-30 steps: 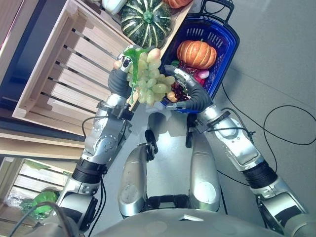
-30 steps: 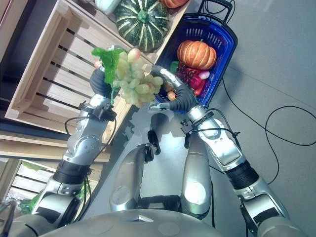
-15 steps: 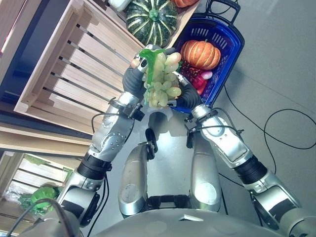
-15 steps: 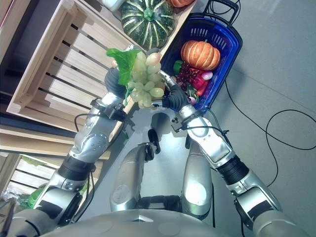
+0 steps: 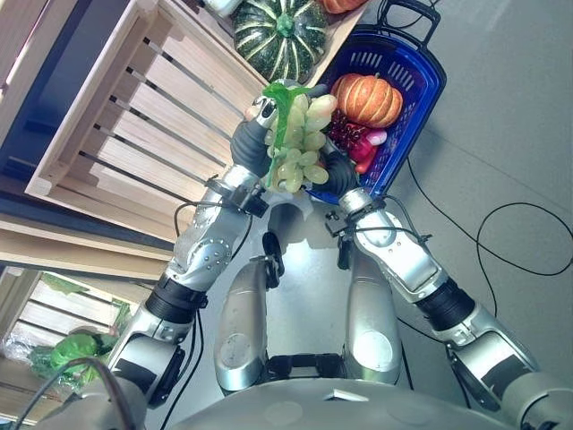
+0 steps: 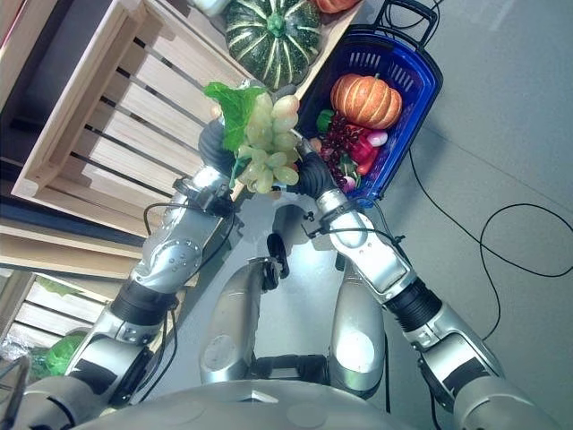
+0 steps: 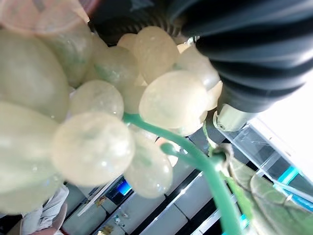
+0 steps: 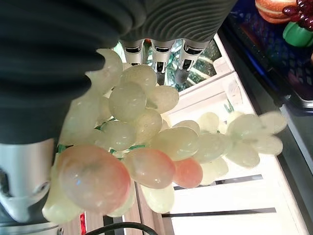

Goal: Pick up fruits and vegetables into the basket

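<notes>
A bunch of pale green grapes (image 5: 300, 148) with a green leaf (image 6: 235, 107) hangs in the air just in front of the blue basket's (image 5: 421, 98) near edge. My left hand (image 5: 251, 139) is shut on the bunch at its stem end. My right hand (image 6: 311, 172) sits against the bunch's other side, largely hidden behind it. In the right wrist view its fingers (image 8: 157, 56) are open alongside the grapes (image 8: 146, 142). The basket holds an orange pumpkin (image 5: 365, 98), dark red grapes (image 5: 345, 134) and other produce.
A large slatted wooden crate (image 5: 134, 107) lies to the left, touching the basket. A green striped squash (image 5: 282, 40) sits at its far end. Another crate with green leaves (image 5: 67, 354) shows at the lower left. Grey floor lies to the right.
My left hand has carried the grape bunch to the right, closer to the basket. My right hand has closed in on the bunch from beside it.
</notes>
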